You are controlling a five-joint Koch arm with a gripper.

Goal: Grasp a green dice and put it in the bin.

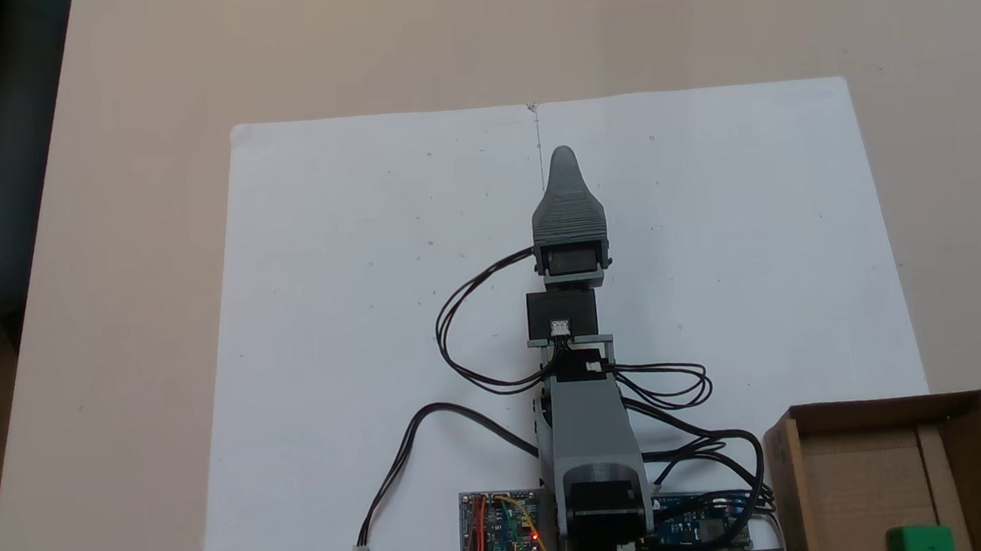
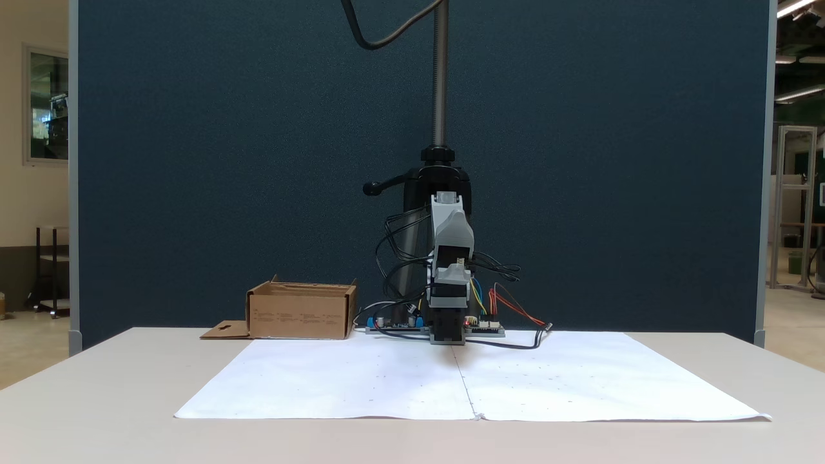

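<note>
The green dice (image 1: 919, 539) lay in the bin (image 1: 858, 492) — light, rigid, slick, best pinched across flat faces — gripper part open and empty.

No legible text, labels, numbers or brands; faint print rows on the bin (image 2: 301, 314) wall are too small to read.

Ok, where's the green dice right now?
The green dice lies inside the bin, at the bottom right corner of a fixed view, right of the arm's base.
</note>
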